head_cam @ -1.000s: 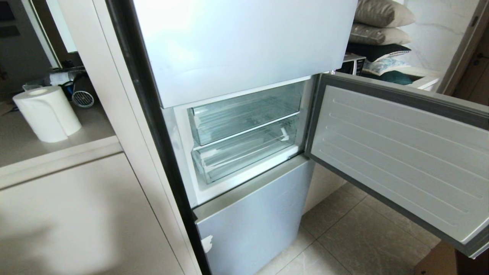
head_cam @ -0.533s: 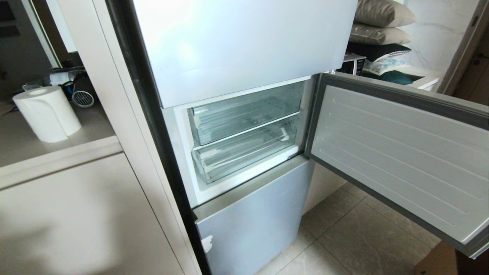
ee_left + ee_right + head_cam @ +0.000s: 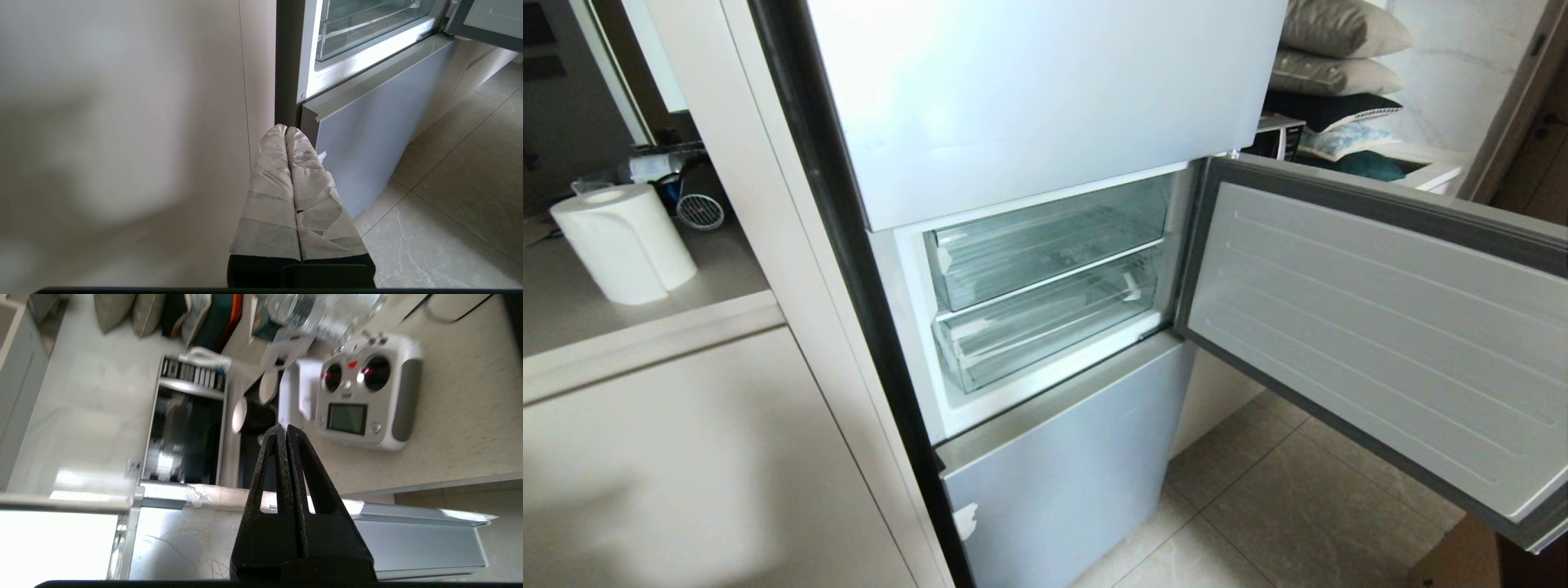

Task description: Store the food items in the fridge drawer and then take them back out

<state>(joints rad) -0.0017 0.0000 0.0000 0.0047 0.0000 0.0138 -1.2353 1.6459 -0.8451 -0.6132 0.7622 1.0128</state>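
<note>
Both tools pressed together, empty; fridge drawer [image 3: 1045,331] lies widthwise across the fridge [image 3: 1045,106], pushed in.

Kitchen clutter around the appliance, both sides.
White paper towel roll [image 3: 623,242] upright on beige countertop [image 3: 572,314], small round grille fan [image 3: 699,211] just behind it; grey cushions [image 3: 1335,45] stacked far right above a silver microwave [image 3: 1278,135]; beige stone floor tiles [image 3: 1282,498] below. Right wrist view: white-grey radio controller [image 3: 367,392] with two sticks and a small screen on speckled counter [image 3: 461,416], blurred clear bottles [image 3: 322,310] near it.
</note>
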